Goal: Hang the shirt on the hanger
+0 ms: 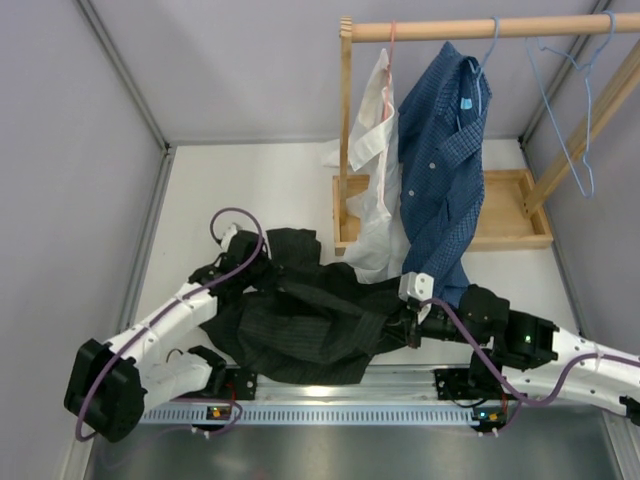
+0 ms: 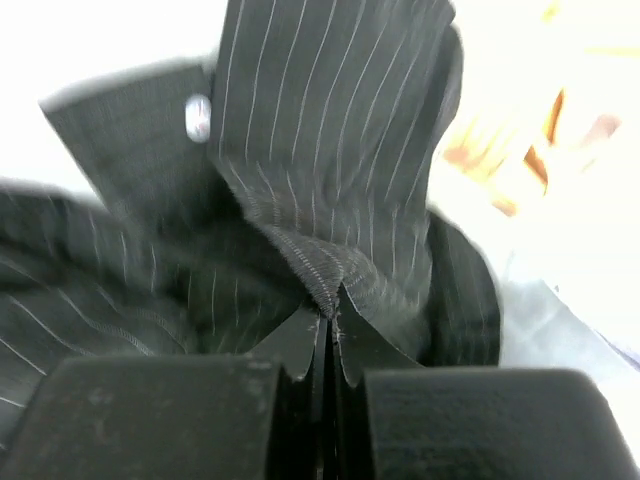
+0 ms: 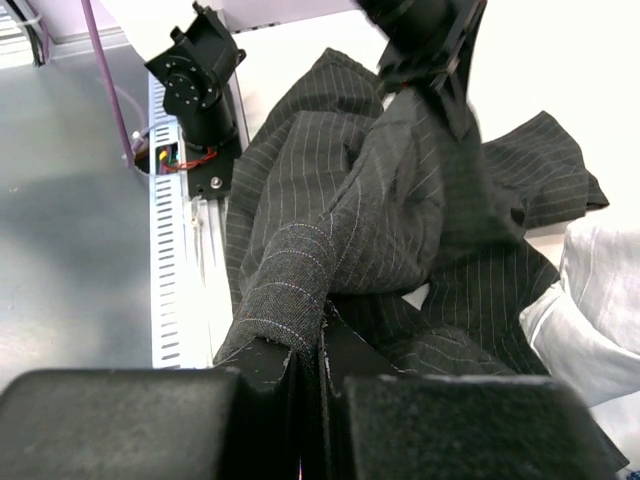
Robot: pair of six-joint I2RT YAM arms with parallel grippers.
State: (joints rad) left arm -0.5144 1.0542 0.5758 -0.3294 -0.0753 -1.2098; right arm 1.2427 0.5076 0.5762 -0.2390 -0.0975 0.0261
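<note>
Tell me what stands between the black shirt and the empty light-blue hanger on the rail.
In the top view, the blue checked shirt and the white shirt hang from the rail, between the shirt and the hanger at its right end.

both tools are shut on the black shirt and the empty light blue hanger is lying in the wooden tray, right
The empty hanger is not in the wooden tray; it hangs from the wooden rail, right of the blue checked shirt, as the top external view shows. The rest holds: the left tool and right tool are each shut on the black shirt.
</note>
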